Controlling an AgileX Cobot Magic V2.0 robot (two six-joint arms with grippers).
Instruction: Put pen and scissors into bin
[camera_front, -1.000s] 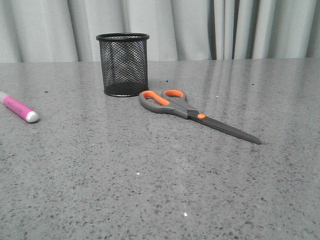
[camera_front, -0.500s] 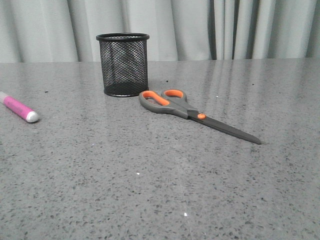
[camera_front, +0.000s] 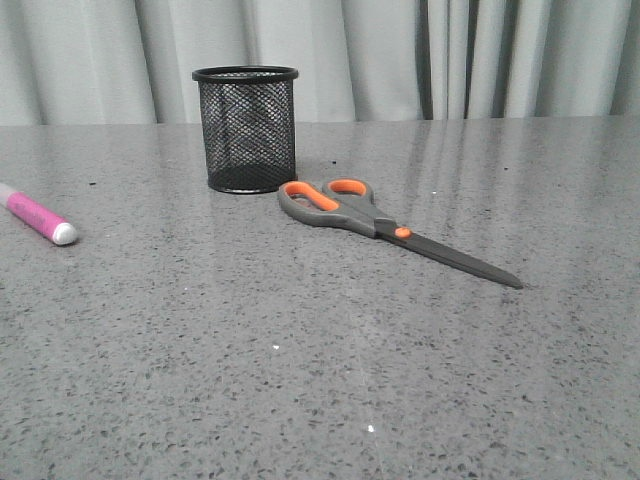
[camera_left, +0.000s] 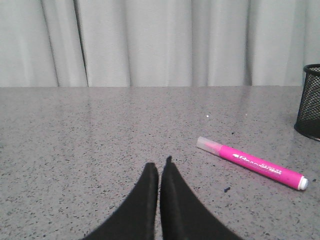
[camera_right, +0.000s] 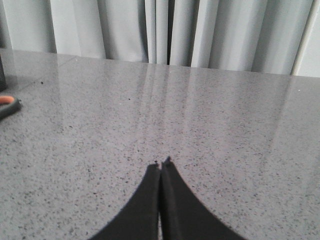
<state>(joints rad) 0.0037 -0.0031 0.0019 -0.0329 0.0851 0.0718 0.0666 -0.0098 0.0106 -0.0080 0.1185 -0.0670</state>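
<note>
The bin (camera_front: 245, 129) stands upright on the grey speckled table (camera_front: 320, 380), in front of the pale curtain (camera_front: 400, 55). My scissors (camera_front: 375, 227) lie flat just right of the bin, orange loops nearest its base without touching it, blades pointing to the right and toward me. The pen (camera_front: 38, 217) lies well left of the bin, white cap toward me. My left gripper (camera_left: 160, 170) has its fingers pressed together, empty, near the pen. My right gripper (camera_right: 161, 167) is likewise closed on nothing, over bare table right of the scissors.
</note>
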